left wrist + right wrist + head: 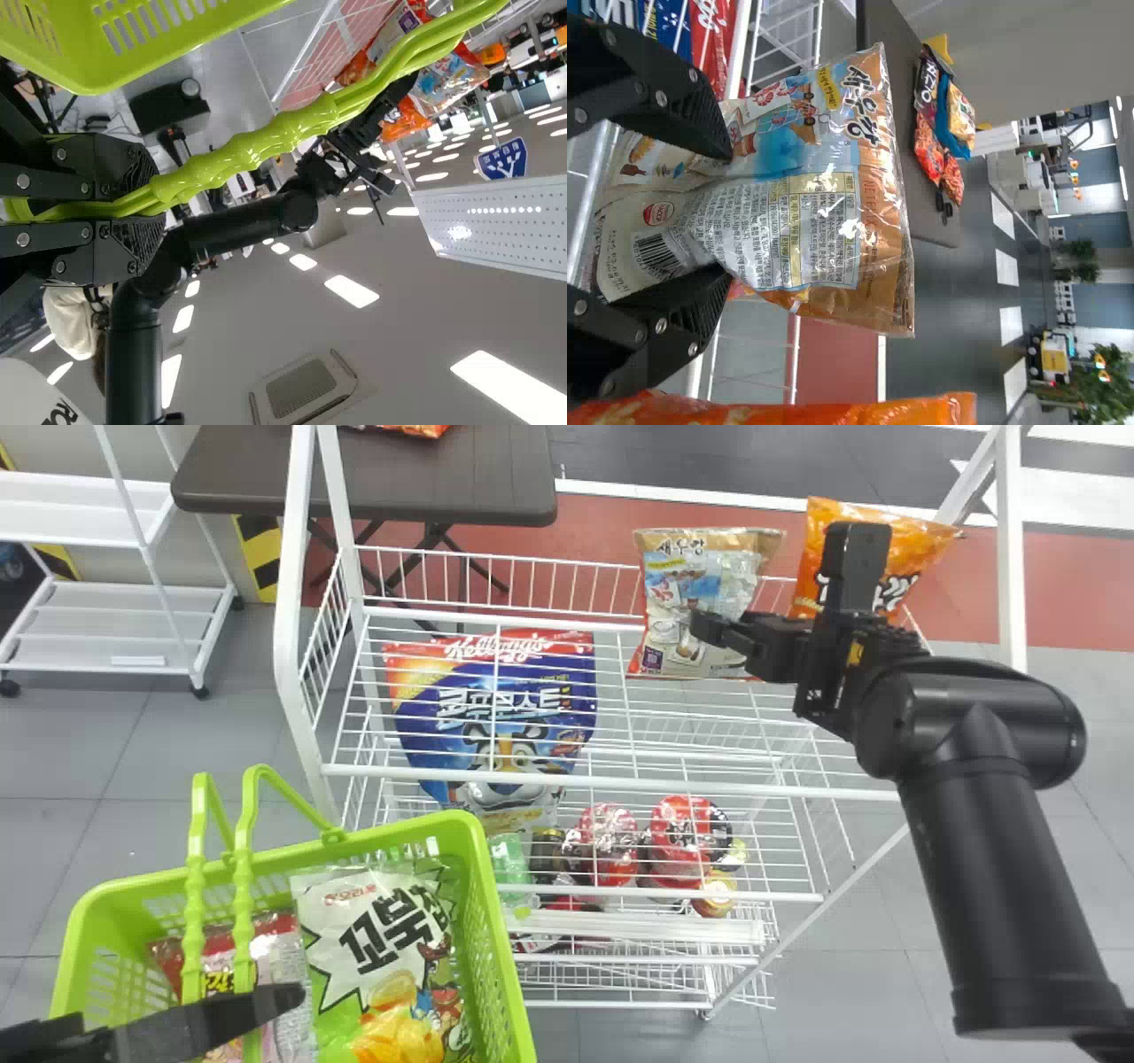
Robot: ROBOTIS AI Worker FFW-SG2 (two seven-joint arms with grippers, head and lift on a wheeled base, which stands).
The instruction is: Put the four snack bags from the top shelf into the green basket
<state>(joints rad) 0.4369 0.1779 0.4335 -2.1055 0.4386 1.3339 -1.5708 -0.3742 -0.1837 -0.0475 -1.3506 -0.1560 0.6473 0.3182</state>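
The right gripper [775,580] is at the top shelf, fingers apart around the tan and blue snack bag [673,580]. In the right wrist view, the gripper [727,212] has one finger on either side of this creased bag [824,195]. An orange snack bag [921,545] stands to its right, partly behind a finger. My left gripper [208,1020] stays at the green basket [500,965]; in the left wrist view the gripper [158,205] is shut on the basket handles [266,144]. A white and green bag [372,930] and a reddish bag [288,957] lie in the basket.
The white wire rack [620,781] has a front rail and uprights close to the right arm. Below the top shelf are a blue cereal bag [496,717] and several red packages [607,841]. A dark table [461,478] stands behind the rack.
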